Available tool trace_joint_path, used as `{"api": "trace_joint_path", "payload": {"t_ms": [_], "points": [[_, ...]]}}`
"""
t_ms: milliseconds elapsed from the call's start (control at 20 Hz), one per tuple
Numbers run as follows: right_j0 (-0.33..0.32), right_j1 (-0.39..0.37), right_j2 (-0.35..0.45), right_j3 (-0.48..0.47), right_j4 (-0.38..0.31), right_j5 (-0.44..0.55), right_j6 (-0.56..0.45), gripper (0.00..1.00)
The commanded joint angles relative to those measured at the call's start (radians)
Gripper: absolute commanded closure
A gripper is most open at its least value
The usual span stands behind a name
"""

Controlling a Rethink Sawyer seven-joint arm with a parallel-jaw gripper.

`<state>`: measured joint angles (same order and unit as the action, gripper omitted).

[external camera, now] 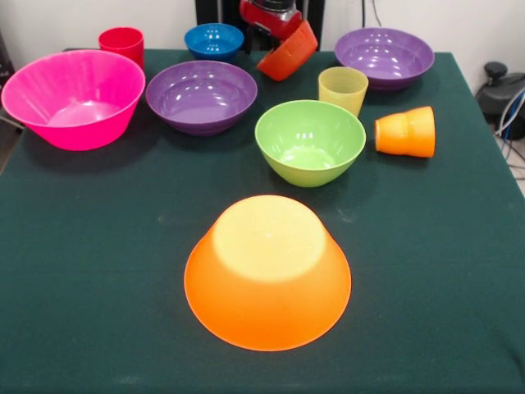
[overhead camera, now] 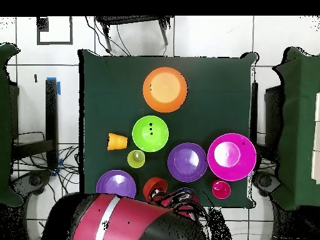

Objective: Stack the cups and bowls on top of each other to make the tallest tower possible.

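Note:
My gripper (external camera: 281,31) hangs at the table's far side, letting go of the small orange-red bowl (external camera: 290,52), which is still tilted just above the cloth; the bowl also shows in the overhead view (overhead camera: 155,187). The big orange bowl (external camera: 267,275) lies upside down near the front. The green bowl (external camera: 310,144), two purple bowls (external camera: 201,96) (external camera: 384,57), the big pink bowl (external camera: 74,98) and the small blue bowl (external camera: 213,41) stand upright. The pale yellow cup (external camera: 343,89) and the red cup (external camera: 121,43) stand upright. The orange cup (external camera: 406,131) lies on its side.
Everything sits on a dark green tablecloth (external camera: 443,271). The bowls and cups crowd the far half of the table, close to each other. Cables and a black device (external camera: 500,90) lie off the table's right edge.

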<state>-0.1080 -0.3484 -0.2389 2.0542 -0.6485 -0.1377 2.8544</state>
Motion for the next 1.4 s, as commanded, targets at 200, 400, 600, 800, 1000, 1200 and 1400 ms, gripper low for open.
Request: {"api": "trace_joint_path", "payload": {"t_ms": [200, 400, 600, 800, 1000, 1200, 1400], "points": [[-0.051, -0.041, 0.222, -0.094, 0.06, 0.165, -0.023, 0.0], [-0.067, -0.056, 0.248, -0.093, 0.06, 0.196, -0.029, 0.0], [-0.072, -0.07, 0.256, -0.1, 0.064, 0.236, -0.036, 0.0], [-0.078, -0.078, 0.262, -0.104, 0.062, 0.258, -0.045, 0.0], [-0.068, -0.072, 0.255, -0.113, 0.06, 0.25, -0.032, 0.0], [-0.076, -0.072, 0.268, -0.111, 0.059, 0.248, -0.03, 0.0], [-0.103, -0.074, 0.304, -0.097, 0.06, 0.254, -0.04, 0.0]]}}
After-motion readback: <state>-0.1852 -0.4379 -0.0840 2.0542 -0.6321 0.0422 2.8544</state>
